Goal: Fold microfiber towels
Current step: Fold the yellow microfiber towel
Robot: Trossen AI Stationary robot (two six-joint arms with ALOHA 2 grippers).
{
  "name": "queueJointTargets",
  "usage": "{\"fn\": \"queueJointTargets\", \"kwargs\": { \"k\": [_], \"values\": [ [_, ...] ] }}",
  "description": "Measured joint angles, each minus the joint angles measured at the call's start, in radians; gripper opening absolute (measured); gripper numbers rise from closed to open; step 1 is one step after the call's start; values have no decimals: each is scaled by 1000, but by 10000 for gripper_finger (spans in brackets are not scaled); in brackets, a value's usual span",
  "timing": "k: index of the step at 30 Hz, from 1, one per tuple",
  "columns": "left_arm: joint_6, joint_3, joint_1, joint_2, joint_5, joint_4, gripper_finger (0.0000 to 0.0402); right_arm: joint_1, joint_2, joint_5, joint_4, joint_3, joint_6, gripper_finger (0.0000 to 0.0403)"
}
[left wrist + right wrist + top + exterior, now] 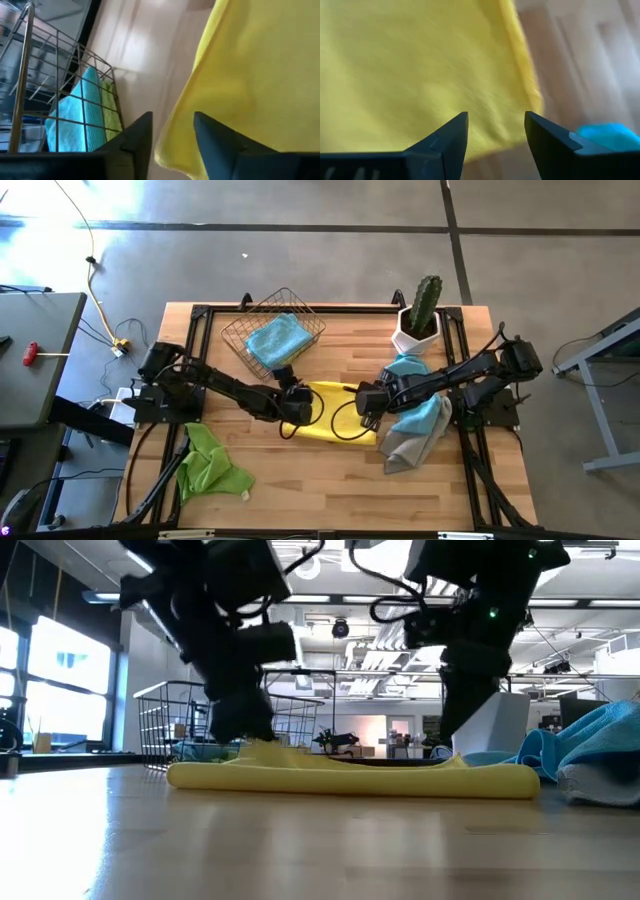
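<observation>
A yellow towel (pixel 335 420) lies flat on the table's middle; in the low view (pixel 350 776) it looks folded into a low, long pad. My left gripper (pixel 297 413) is open and points down at the towel's left edge (pixel 172 142), which runs between its fingers. My right gripper (pixel 368 410) is open over the towel's right part (pixel 490 120), near its right edge. A blue towel (pixel 277 338) lies in the wire basket (pixel 240 330). A lime green towel (pixel 208 467) lies crumpled at the near left. A blue towel (pixel 422 416) and a grey towel (pixel 408 448) lie heaped on the right. My left gripper stands from above with one finger (pixel 137 140) on either side of the yellow towel's left edge; I cannot tell whether it touches. My right gripper stands from above with open fingers (pixel 452 135) over the towel near its right edge; I cannot tell whether it touches.
A potted cactus (pixel 420 318) stands at the far right. The wire basket stands at the far middle-left, close behind my left arm. Bare wood shows along the near edge (pixel 320 480).
</observation>
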Motion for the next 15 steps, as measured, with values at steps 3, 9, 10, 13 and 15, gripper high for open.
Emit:
{"fn": "queueJointTargets", "kwargs": {
  "k": [3,9,10,13,15],
  "values": [
    [-19,54,-1,-11,34,-114,161,16,0,-22,97,-12,0,188],
    [-76,146,-10,-13,146,-288,172,66,2,-26,270,-68,35,181],
    [-81,147,-13,-13,204,-284,172,75,2,-26,290,-78,52,180],
    [-68,146,-29,-13,413,-273,172,106,2,-25,345,-104,100,177],
    [-62,145,-48,-13,502,-259,172,127,2,-26,376,-124,131,177]
  ]
}}
